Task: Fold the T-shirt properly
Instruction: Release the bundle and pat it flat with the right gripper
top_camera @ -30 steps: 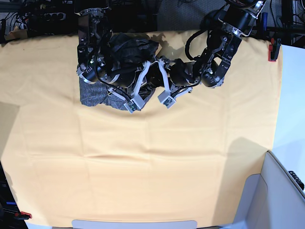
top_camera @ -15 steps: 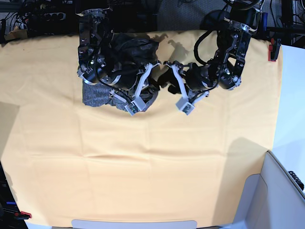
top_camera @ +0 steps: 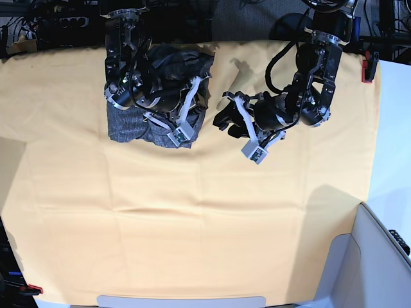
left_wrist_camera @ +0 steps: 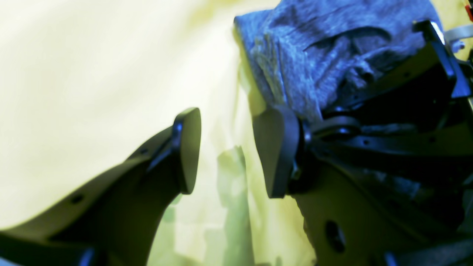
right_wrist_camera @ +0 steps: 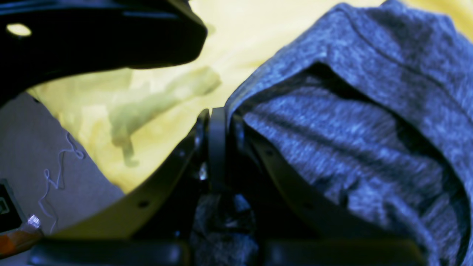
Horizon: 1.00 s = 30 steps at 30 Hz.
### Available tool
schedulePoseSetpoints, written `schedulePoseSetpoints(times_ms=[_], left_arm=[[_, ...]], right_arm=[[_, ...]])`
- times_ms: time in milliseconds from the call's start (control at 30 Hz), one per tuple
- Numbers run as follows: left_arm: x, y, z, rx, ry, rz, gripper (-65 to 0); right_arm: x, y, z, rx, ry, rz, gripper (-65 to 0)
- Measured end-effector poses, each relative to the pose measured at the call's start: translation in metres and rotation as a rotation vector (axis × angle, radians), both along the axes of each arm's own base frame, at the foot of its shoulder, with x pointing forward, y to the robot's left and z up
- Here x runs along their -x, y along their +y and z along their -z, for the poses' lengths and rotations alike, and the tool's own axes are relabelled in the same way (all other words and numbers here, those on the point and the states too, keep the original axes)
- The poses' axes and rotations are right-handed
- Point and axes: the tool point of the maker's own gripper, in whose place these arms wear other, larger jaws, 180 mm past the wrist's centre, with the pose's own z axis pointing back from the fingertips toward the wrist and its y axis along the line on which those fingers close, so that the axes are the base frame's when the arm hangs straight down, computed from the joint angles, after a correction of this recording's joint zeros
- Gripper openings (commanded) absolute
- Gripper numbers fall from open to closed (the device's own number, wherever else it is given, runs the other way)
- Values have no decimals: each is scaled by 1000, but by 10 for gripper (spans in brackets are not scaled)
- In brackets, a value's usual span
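Observation:
The dark heather-grey T-shirt (top_camera: 138, 119) lies bunched at the back left of the yellow cloth, partly hidden under the arm on the base view's left. That arm's right gripper (right_wrist_camera: 217, 137) has its jaws pressed together, with a folded edge of the T-shirt (right_wrist_camera: 354, 125) running into the pinch. My left gripper (top_camera: 226, 119) hovers just right of the shirt, apart from it. Its jaws stand open around nothing in the left wrist view, left gripper (left_wrist_camera: 231, 151), with the T-shirt (left_wrist_camera: 314, 55) up beyond its right finger.
The yellow-orange table cloth (top_camera: 192, 218) covers the whole table. A red clamp (top_camera: 367, 67) holds its back right edge, and another clamp (top_camera: 32, 289) sits at the front left corner. A pale bin (top_camera: 379, 256) stands at the front right. Cables and dark gear line the back edge.
My left gripper has drawn away from the shirt toward the base view's right and a little forward. The right arm shifted slightly back with the shirt's edge.

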Motion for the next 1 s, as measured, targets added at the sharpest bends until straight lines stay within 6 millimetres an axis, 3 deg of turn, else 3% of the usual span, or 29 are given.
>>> schedulePoseSetpoints(times_ms=[67, 267, 433, 667, 767, 867, 933, 967, 1000], left_arm=[[1, 3, 2, -10, 6, 0, -378], [-6, 22, -4, -20, -19, -49, -378], [-10, 37, -6, -26, -25, -94, -378], [-2, 36, 0, -24, -2, -94, -378], [-5, 36, -2, -22, -12, -96, -378], [-4, 37, -1, -23, -9, -96, -378], [-3, 36, -1, -21, -7, -96, -378], [-3, 36, 0, -21, -5, -98, -378], [-1, 37, 1, -20, -2, -100, -378]], right_arm=[[0, 0, 0, 1, 1, 0, -635], [0, 1, 0, -2, 0, -1, -435], [1, 5, -1, 3, -1, -19, -345], [-9, 32, -31, -21, -103, -110, -346], [-14, 33, -40, -20, -136, -116, -347], [-30, 20, -59, -16, -203, -72, -347], [-43, -2, -67, -30, -226, 9, -374], [-48, -21, -67, -16, -233, 61, -419], [-53, -41, -65, 13, -234, 109, -502]])
